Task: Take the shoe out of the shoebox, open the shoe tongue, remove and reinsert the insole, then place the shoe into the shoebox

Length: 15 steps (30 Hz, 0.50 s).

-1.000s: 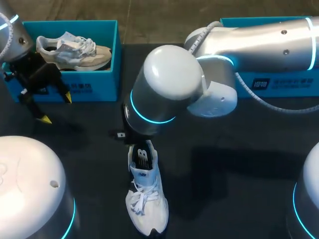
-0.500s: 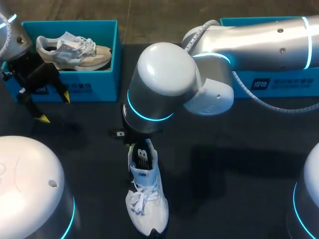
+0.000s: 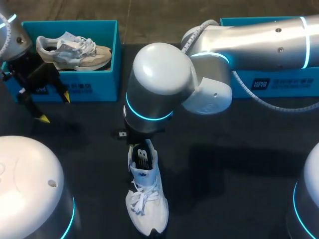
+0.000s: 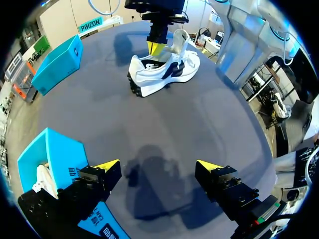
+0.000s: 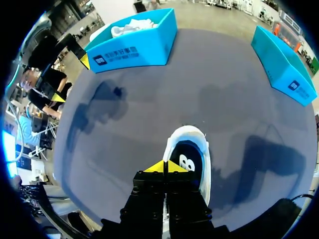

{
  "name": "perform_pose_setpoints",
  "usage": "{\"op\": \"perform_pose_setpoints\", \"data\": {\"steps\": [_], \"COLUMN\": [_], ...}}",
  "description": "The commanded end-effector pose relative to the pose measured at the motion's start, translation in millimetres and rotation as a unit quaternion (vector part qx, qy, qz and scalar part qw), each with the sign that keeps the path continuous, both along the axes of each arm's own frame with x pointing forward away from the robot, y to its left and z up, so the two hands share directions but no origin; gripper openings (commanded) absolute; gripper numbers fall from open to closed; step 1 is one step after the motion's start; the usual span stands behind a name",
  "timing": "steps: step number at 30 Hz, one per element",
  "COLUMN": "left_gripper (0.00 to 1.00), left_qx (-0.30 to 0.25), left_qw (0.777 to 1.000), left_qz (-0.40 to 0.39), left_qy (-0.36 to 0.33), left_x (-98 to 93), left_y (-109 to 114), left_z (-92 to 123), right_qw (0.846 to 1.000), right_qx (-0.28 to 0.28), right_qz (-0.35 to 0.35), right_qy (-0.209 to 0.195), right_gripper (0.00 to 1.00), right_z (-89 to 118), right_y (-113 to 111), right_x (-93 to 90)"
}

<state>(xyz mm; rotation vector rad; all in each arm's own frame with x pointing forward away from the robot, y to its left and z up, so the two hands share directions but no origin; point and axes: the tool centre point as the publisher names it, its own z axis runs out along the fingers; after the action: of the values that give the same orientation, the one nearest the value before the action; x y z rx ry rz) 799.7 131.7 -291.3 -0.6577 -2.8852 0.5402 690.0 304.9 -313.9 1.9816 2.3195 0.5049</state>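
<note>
White lace-up sneaker with dark trim (image 3: 146, 199) lay on the black table (image 3: 224, 189) — long axis near-to-far, toe toward my base, heel under my right gripper (image 5: 163, 167), whose tips were pressed together at the heel opening. My left gripper (image 4: 158, 165) hung wide open beside the teal cardboard shoebox (image 3: 102, 79) — dark print on its wall.

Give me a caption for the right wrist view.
Right gripper, tips together, at the white shoe rim on the table.

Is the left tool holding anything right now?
No, the left tool stands wide open over the table, with nothing between its fingers.
</note>
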Motion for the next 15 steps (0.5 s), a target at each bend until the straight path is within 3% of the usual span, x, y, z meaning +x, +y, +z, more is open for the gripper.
{"op": "perform_pose_setpoints", "data": {"steps": [1, 8, 15], "left_gripper": [1.0, 1.0, 1.0], "left_qx": [0.002, 0.002, 0.002], "left_qw": [1.0, 1.0, 1.0], "left_qz": [0.0, 0.0, 0.0], "left_qy": [-0.001, -0.001, -0.001], "left_x": [-1.1, -1.1, -1.1], "left_y": [0.1, 0.1, 0.1], "left_z": [0.6, 0.6, 0.6], "right_qw": [1.0, 0.999, 0.998], "right_qx": [-0.004, -0.025, -0.039], "right_qz": [-0.012, -0.034, -0.041], "right_qy": [-0.004, -0.021, -0.022], "right_gripper": [0.0, 0.0, 0.0], "right_z": [-11.7, -26.8, -27.2], "right_y": [2.4, -7.0, -9.9], "right_x": [-2.8, -0.7, -1.1]}}
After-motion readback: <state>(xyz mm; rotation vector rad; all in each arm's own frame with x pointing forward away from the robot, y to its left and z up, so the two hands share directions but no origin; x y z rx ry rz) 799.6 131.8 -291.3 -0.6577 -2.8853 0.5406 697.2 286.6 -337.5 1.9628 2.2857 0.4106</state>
